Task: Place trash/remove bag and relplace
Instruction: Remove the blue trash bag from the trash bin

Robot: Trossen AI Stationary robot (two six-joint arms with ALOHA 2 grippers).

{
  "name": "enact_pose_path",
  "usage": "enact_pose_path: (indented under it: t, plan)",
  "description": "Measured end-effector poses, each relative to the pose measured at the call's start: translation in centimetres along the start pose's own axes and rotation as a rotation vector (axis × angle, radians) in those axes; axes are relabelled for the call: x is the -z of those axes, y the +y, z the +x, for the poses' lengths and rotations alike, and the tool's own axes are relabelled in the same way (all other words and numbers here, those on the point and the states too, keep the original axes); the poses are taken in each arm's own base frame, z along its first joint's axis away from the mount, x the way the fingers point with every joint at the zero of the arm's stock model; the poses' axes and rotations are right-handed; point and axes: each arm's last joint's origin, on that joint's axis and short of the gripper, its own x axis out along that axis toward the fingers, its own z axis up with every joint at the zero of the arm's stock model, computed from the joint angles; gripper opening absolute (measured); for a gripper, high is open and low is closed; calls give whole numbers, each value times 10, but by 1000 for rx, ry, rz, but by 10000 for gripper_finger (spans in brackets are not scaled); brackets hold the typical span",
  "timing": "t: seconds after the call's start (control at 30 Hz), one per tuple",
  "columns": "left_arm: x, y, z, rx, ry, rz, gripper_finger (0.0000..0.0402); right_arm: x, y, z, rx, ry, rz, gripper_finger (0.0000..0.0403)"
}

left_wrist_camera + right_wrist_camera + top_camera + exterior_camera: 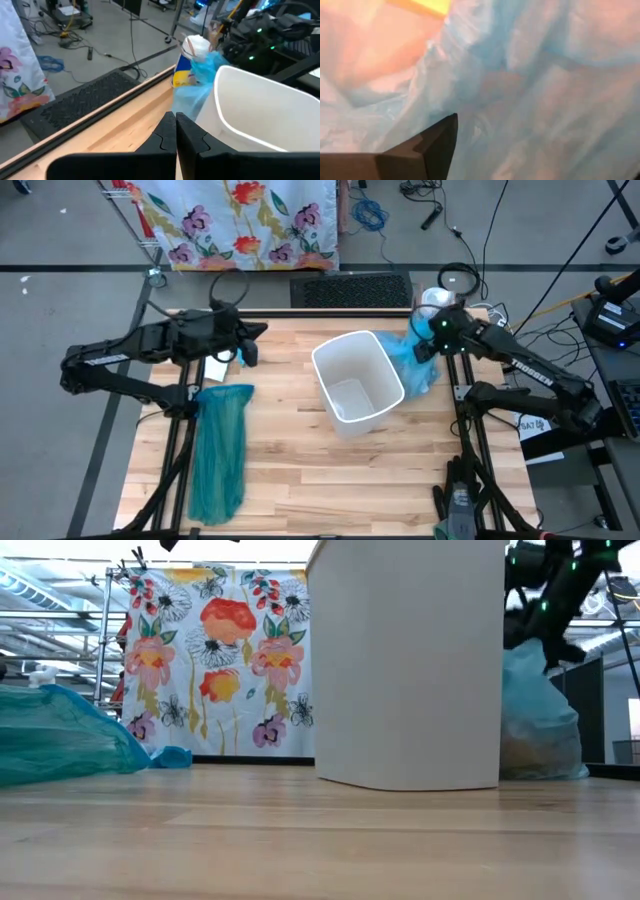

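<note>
Filled pale blue bag (418, 362) sat on bench (300, 480) behind white bin (357, 383), touching its far right side, trash showing faintly through plastic. My right fingers (428, 348) hung just over bag top, spread, nothing pinched: removal step looked done. My left fingers (250, 352) were pressed together, empty, parked near far left. Bin stood bare inside. Teal bag (218, 450) lay flat at left. Next, I judged: fetch fresh liner, open mouth, fit over rim.
</note>
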Motion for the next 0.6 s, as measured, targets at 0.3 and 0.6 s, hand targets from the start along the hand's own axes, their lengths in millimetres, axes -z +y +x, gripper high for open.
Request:
enact_pose_path:
  t: [0.3,0.6]
  plan:
    - [5,-7,3,-9,13,-11,0,-29,4,-67,-13,-42,-32,272]
    - [5,-9,2,-24,1,-6,0,-35,4,-100,-13,-46,-50,270]
